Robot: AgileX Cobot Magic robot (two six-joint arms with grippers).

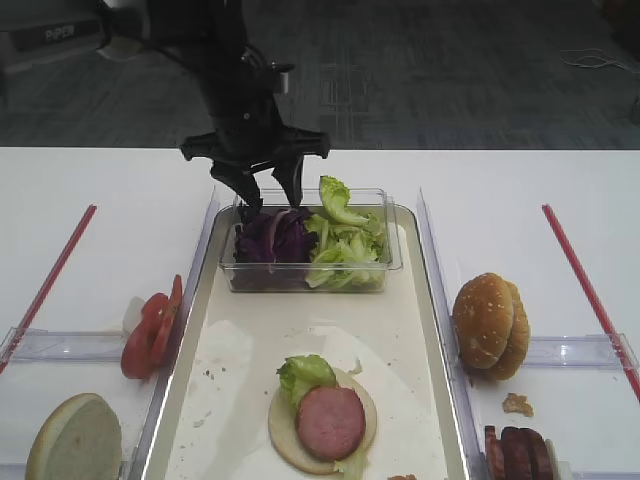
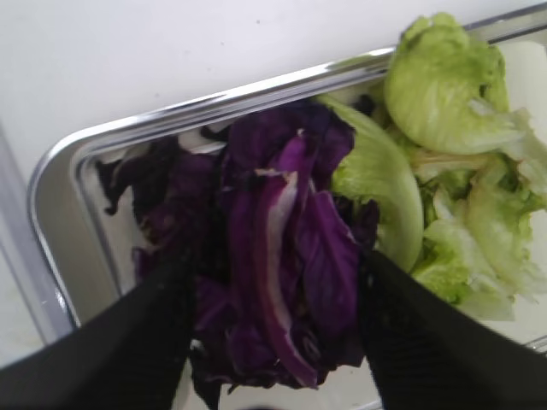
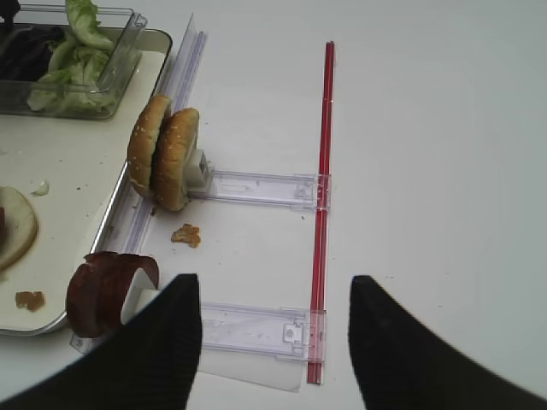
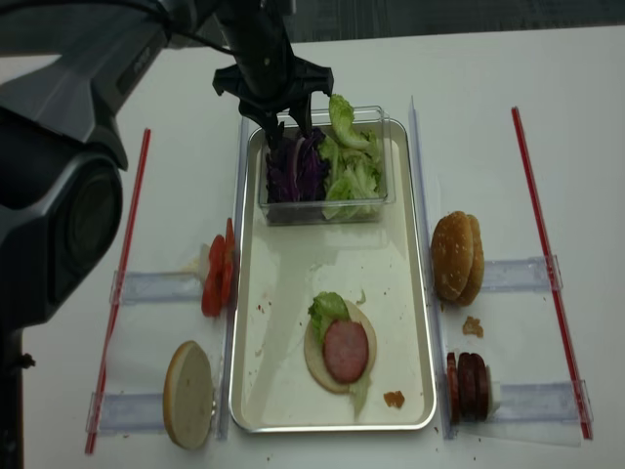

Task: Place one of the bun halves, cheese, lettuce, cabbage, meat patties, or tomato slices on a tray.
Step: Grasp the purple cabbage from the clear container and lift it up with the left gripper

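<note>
Left black tool [image 1: 268,193] points straight down over the clear plastic tub [image 1: 310,276] at the far end of the long cream-white tray [image 1: 240,350]. Jaws spread wide, straddling the purple-red cabbage [image 2: 282,265] in the tub's left half, nothing gripped yet. Crinkly pale green lettuce [image 1: 345,240] fills the right half. Right black tool [image 3: 273,333] hovers open and empty above the white table [image 3: 427,171], near the upright golden-brown bun halves [image 3: 164,155].

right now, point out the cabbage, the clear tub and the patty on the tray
cabbage [image 2: 282,256], left wrist view, on the pale-streaked purple strip.
clear plastic tub [image 1: 305,283], exterior high view, on its front wall.
meat patty [image 1: 330,420], exterior high view, on the middle of its top face.
</note>
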